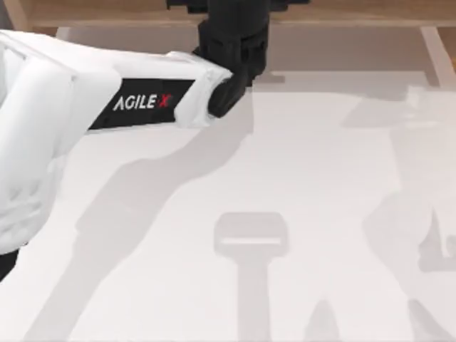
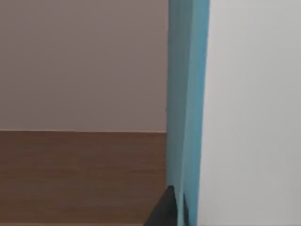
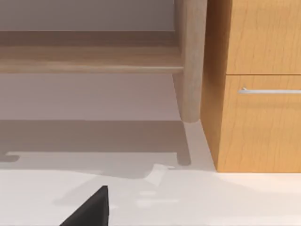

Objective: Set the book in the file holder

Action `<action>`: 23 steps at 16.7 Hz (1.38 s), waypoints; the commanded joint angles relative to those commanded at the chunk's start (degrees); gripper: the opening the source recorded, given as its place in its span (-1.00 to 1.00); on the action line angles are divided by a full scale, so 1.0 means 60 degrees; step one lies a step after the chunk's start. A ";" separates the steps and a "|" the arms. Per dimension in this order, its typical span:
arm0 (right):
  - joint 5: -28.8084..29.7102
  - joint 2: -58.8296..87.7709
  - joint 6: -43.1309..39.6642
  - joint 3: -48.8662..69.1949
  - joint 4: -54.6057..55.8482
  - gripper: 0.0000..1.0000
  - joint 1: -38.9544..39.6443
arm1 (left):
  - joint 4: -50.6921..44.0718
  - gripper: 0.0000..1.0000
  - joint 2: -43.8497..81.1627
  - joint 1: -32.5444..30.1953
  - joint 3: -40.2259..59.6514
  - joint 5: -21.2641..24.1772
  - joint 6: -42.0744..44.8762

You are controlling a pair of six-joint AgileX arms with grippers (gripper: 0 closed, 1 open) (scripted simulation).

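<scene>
The book (image 2: 249, 113) stands upright right in front of the left wrist camera, its white cover and teal edging (image 2: 186, 94) seen edge on. A dark fingertip (image 2: 164, 212) of my left gripper rests against the teal edge, so the gripper is shut on the book. In the top view my left arm reaches from the left to the table's far middle, where the black left gripper (image 1: 235, 35) hangs by the back edge and covers the book. The file holder is out of view. One dark finger (image 3: 89, 209) of my right gripper hovers low over the table.
A long wooden shelf board (image 1: 107, 11) runs along the back. A brown wood surface (image 2: 80, 174) lies beyond the book. The right wrist view has a wooden cabinet (image 3: 254, 94) with a drawer handle (image 3: 268, 90) and a round leg (image 3: 190, 61).
</scene>
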 joint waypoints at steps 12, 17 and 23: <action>0.0000 0.0000 0.0000 0.0000 0.0000 1.00 0.0000 | 0.0000 -1.00 0.0000 0.0000 0.0000 0.0000 0.0000; 0.0000 0.0000 0.0000 0.0000 0.0000 1.00 0.0000 | -0.0228 -1.00 -0.0119 -0.0033 0.0119 -0.0006 0.0014; 0.0000 0.0000 0.0000 0.0000 0.0000 1.00 0.0000 | -0.0441 -1.00 -0.0192 -0.0033 0.0214 -0.0013 0.0028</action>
